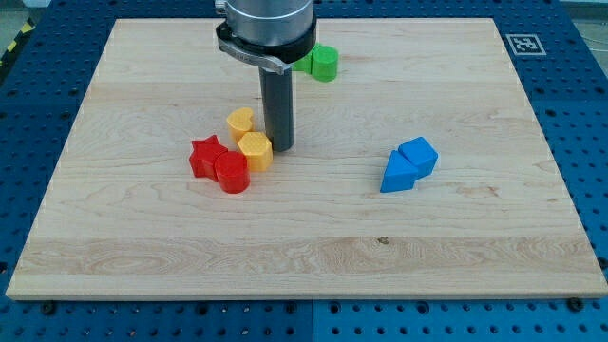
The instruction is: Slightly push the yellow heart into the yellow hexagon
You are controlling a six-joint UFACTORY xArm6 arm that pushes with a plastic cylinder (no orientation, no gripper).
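The wooden desk (456,247) is carrying the blocks. My tip (279,148), a bare rod tool with nothing to spread or pinch, is standing just right of the yellow hexagon (255,150). The yellow heart (240,123) is sitting just above it, nearly touching. Judging by this, approach is underway; next I need to round the heart's top and nudge downward.

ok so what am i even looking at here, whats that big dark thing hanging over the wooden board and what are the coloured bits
It is one camera picture looking down at a wooden board. The dark thing is a robot arm ending in a plain rod; it has no claw and holds nothing. It only pushes. My tip rests on the board just right of the yellow hexagon, with the yellow heart slightly up and left. Next to them sit a red star and a red cylinder. Two blue blocks lie towards the view's right, and a green block peeks out behind the arm.
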